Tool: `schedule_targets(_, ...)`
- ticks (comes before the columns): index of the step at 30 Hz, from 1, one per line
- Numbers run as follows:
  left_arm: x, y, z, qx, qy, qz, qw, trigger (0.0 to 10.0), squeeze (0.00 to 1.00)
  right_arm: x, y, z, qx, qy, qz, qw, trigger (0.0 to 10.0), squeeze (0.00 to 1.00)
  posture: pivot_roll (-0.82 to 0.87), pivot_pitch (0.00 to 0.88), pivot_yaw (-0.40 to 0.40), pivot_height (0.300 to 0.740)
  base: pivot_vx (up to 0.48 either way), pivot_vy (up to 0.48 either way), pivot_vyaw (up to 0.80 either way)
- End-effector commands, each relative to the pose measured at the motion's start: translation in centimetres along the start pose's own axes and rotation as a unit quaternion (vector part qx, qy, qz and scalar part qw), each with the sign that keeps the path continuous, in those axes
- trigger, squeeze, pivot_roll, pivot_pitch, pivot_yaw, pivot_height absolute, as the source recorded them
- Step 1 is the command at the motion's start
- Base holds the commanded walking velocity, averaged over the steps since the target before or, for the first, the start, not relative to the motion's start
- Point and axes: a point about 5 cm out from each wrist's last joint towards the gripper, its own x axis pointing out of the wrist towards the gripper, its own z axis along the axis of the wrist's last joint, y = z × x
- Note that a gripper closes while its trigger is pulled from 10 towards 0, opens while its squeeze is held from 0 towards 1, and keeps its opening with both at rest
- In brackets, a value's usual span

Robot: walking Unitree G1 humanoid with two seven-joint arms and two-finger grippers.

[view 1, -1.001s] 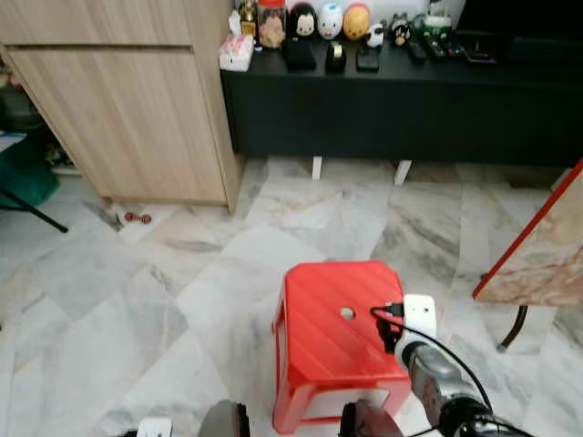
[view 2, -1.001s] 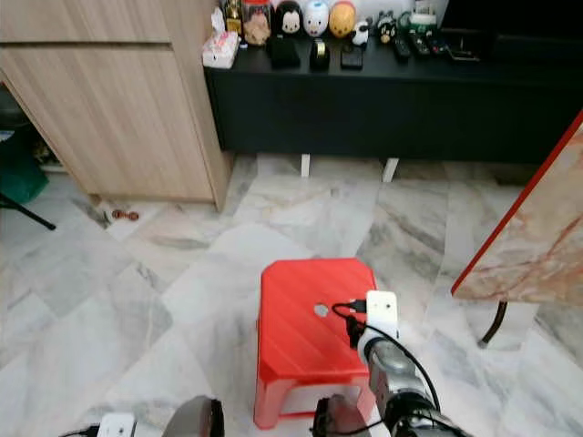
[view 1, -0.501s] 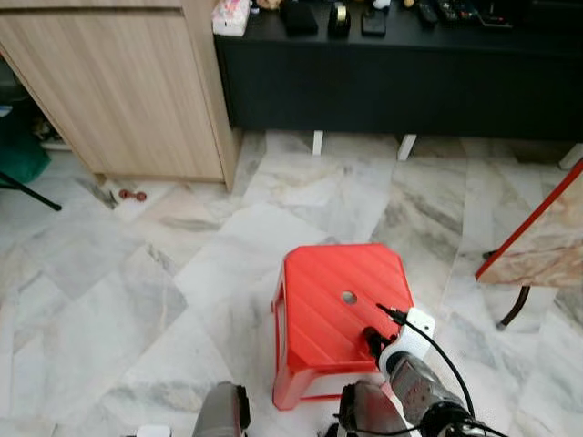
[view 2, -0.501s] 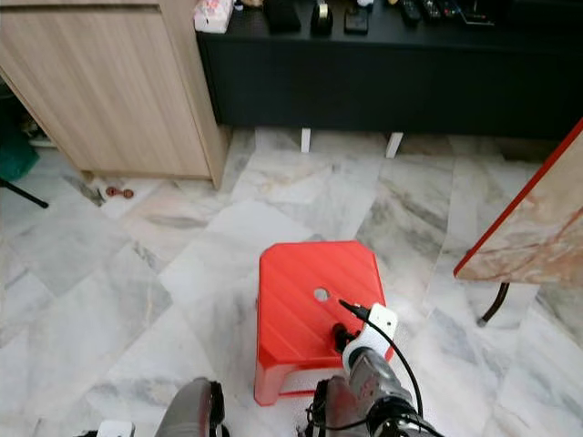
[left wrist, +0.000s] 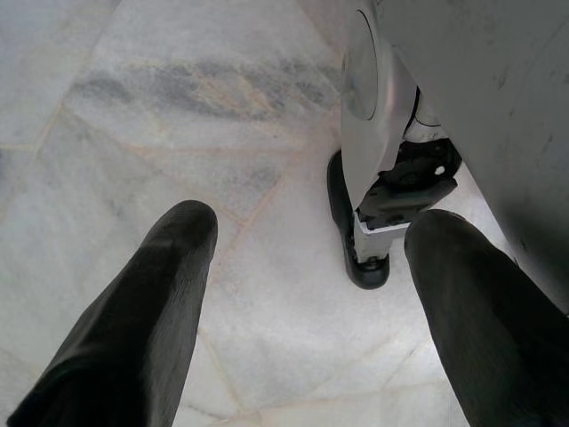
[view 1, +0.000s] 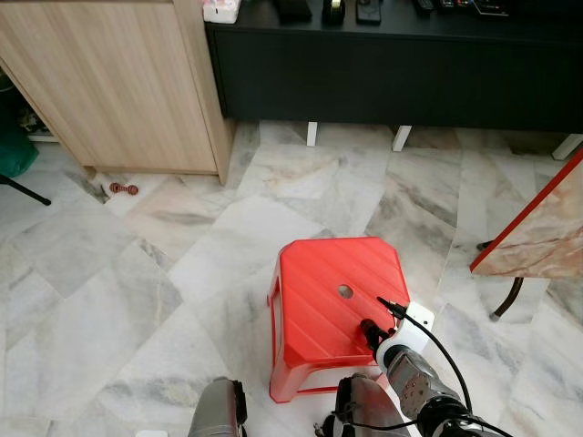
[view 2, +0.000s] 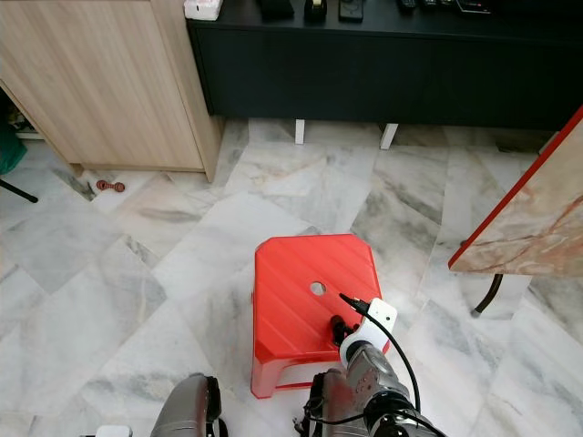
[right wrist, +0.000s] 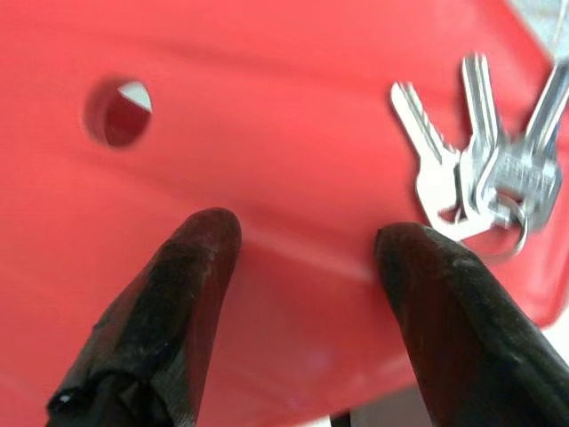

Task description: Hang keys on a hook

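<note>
Lowered, right gripper (right wrist: 302, 267) (fingers (right wrist: 178, 294) parted) nears keys (right wrist: 476, 173), blades fanning away across stool (right wrist: 267, 116).

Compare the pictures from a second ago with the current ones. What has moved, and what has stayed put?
The head camera tipped down. The right tool came lower over the red stool, open, beside the keys lying on the seat. Nothing was taken hold of. The left tool hangs idle over the floor; the stool stayed put.

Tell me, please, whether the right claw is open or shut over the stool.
Open. The right claw has its two black fingers spread apart over the red stool, with nothing between them; the keys lie on the seat beside it.
</note>
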Motion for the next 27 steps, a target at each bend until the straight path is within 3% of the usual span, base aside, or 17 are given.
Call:
schedule_targets(1,-0.6,-1.3,-1.8,0.009,0.039,-0.031,0.999,10.0,0.0,-0.1,-0.4,0.1,0.001,-0.009,-0.002,1.0,10.0,0.0,0.09,0.245,-0.064,0.634,0.0,0.0,0.0)
schedule_targets(16,-0.4,-1.5,-1.7,0.016,0.042,-0.033,0.998,10.0,0.0,-1.1,-2.6,-0.2,0.017,-0.056,0.003,0.998,10.0,0.0,0.1,0.193,-0.061,0.634,0.0,0.0,0.0)
schedule_targets(27,-0.3,-1.4,-1.5,0.019,0.041,-0.03,0.999,10.0,0.0,-0.9,-1.3,1.0,0.031,-0.082,0.028,0.996,10.0,0.0,0.1,0.19,-0.061,0.634,0.0,0.0,0.0)
